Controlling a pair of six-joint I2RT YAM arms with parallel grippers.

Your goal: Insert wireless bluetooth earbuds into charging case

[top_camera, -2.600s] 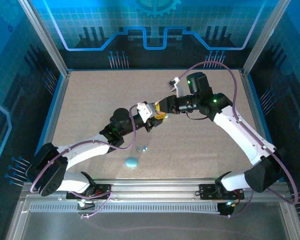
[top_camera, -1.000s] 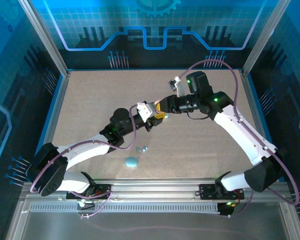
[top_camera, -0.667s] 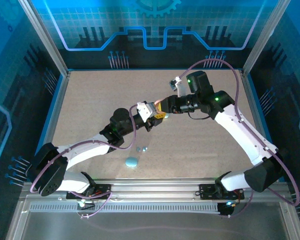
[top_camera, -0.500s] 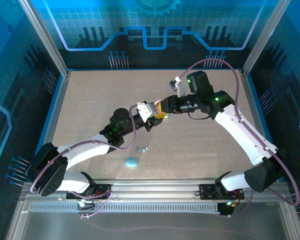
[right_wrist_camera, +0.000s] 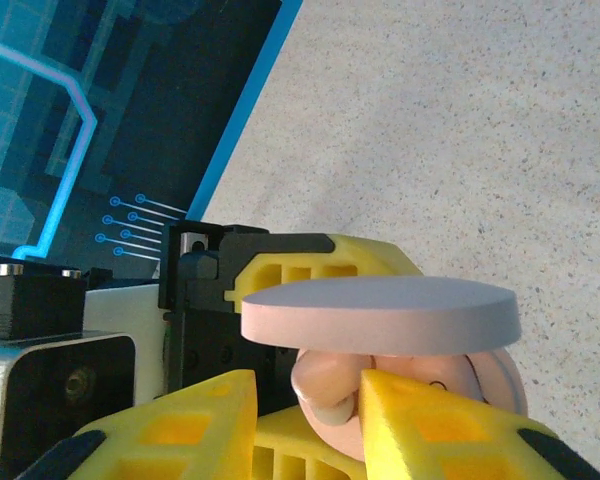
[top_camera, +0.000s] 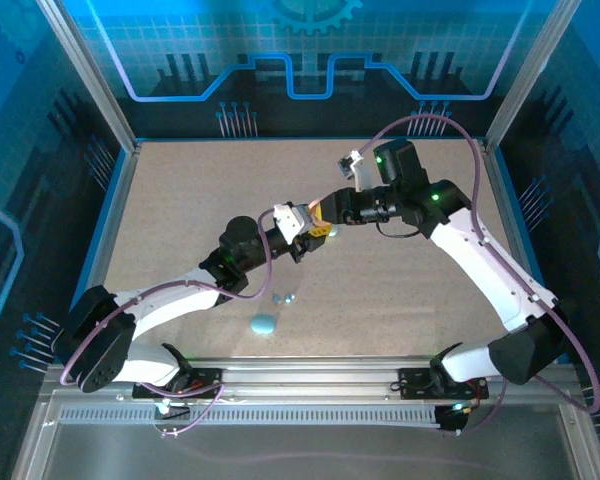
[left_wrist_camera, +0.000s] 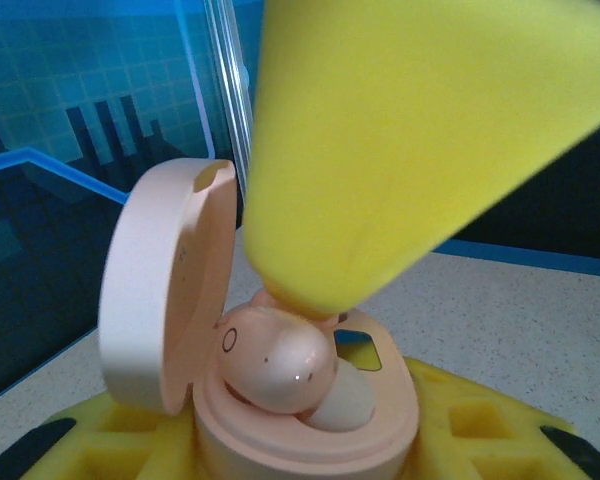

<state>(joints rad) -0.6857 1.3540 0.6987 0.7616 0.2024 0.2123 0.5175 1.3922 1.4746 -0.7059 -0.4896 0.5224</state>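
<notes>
Earbud (left_wrist_camera: pixel 280 365) in case (left_wrist_camera: pixel 315 445), lid (left_wrist_camera: pixel 160 285) upright at left; second case (top_camera: pixel 264 324) on table (top_camera: pixel 180 200), front.

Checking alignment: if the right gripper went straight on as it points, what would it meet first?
Likely the open pink case in the left gripper; the bud at the right gripper sits partly inside.
</notes>
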